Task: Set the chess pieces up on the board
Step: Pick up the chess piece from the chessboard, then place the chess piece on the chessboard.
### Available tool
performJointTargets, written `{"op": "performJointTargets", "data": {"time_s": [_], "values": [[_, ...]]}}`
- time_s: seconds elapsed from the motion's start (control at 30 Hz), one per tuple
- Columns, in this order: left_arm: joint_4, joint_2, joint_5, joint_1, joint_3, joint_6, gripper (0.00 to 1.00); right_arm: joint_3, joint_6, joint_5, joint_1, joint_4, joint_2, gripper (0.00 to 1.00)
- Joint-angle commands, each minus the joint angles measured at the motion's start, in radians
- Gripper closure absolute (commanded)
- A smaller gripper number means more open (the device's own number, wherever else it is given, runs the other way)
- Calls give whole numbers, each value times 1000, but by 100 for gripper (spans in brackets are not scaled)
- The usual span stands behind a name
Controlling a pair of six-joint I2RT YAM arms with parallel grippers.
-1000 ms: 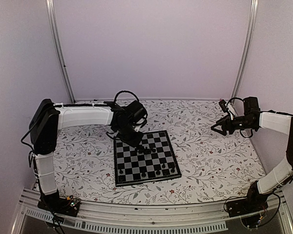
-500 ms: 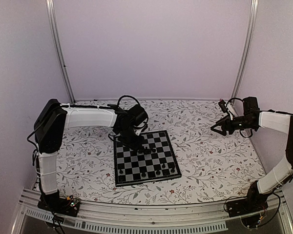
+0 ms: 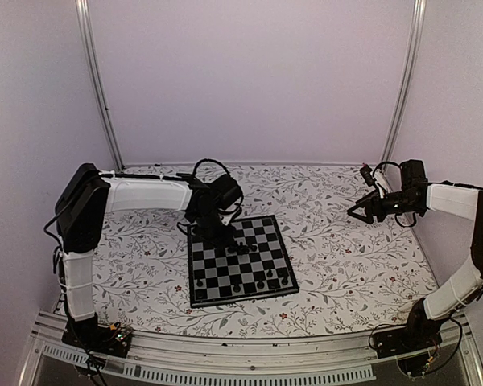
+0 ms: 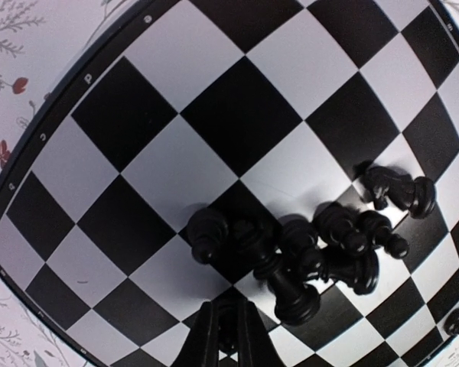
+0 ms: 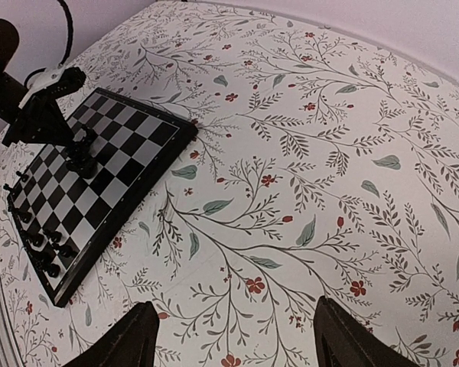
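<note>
Well, my left gripper (image 4: 228, 310) stood nearly shut over the flat black-and-grey chessboard (image 4: 245, 99), with a heap of tiny black chess pieces (image 4: 314, 245) toppled at one o'clock; whether it gripped one, I couldn't tell. My right gripper (image 5: 233, 340) hung open over the floral table cover (image 5: 329, 153).

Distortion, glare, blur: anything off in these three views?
Left wrist: heavy fisheye, the board bows at its edge; soft sheen on light squares; chess pieces reasonably sharp. Right wrist: mild bowing, right gripper dark and soft at the bottom edge. Top external: even, flat light, weak shadows, pieces too small to resolve.
</note>
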Motion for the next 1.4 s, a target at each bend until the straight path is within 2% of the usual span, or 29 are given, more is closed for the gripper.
{"op": "performJointTargets", "data": {"time_s": [0.0, 0.3, 0.63, 1.07, 1.37], "values": [[-30, -126, -18, 11, -50, -7, 96, 26, -10, -18, 6, -11, 16, 27], [-41, -263, 49, -63, -199, 4, 96, 34, -13, -30, 9, -21, 28, 27], [-62, -291, 149, -136, -301, 23, 96, 37, -12, -35, 17, -27, 31, 27], [-60, -253, 144, -158, -299, 26, 95, 39, -19, -34, 19, -37, 31, 27], [-65, -227, 90, -158, -273, 19, 94, 42, -24, -40, 20, -43, 41, 27]]}}
